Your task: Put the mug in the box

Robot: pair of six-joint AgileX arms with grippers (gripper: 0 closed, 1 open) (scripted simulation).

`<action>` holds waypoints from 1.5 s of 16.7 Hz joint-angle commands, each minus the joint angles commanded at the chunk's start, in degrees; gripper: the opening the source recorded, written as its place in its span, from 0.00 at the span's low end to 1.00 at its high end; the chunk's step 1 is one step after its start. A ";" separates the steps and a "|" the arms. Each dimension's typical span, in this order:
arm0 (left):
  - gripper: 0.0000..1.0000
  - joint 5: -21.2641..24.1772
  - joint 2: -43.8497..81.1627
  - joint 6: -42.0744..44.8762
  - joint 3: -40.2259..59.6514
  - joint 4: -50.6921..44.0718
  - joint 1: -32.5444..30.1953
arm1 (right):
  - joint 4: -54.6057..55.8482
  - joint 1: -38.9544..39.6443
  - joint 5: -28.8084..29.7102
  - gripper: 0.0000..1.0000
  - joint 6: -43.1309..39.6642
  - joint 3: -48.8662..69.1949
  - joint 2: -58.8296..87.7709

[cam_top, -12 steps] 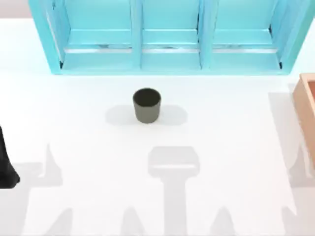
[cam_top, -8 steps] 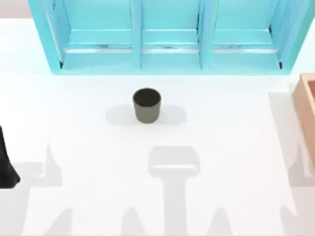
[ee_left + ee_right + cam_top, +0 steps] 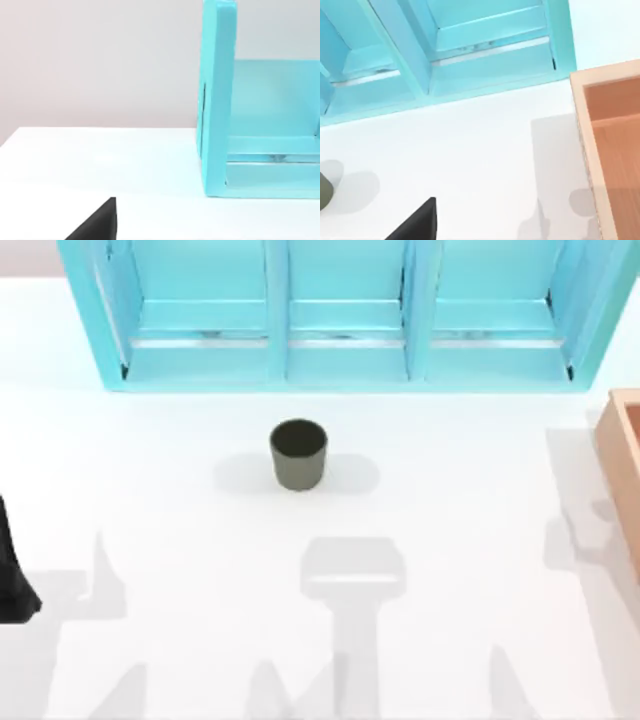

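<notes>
One mug (image 3: pixel 298 454) upright mid-table, empty | box (image 3: pixel 624 455) right edge | jaws: can't tell

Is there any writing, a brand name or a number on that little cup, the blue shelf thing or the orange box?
None: no text, label, number or sign can be read on anything here.
The mug is plain dark olive-grey.
The box has plain tan walls.
The cyan shelf unit is bare, and so is the white table.
</notes>
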 joint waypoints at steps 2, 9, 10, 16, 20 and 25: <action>1.00 0.00 0.00 0.00 0.00 0.00 0.00 | -8.10 3.33 0.57 1.00 5.25 12.05 13.39; 1.00 0.00 0.00 0.00 0.00 0.00 0.00 | -33.97 15.62 4.19 1.00 19.76 53.39 57.95; 1.00 0.00 0.00 0.00 0.00 0.00 0.00 | -36.98 17.25 4.80 1.00 21.17 58.89 63.96; 1.00 0.00 0.00 0.00 0.00 0.00 0.00 | -48.25 25.52 8.06 1.00 24.71 86.77 91.26; 1.00 0.00 0.00 0.00 0.00 0.00 0.00 | -50.22 29.27 9.78 1.00 23.84 99.57 101.49; 1.00 0.00 0.00 0.00 0.00 0.00 0.00 | -50.97 31.75 11.07 1.00 22.65 107.39 107.69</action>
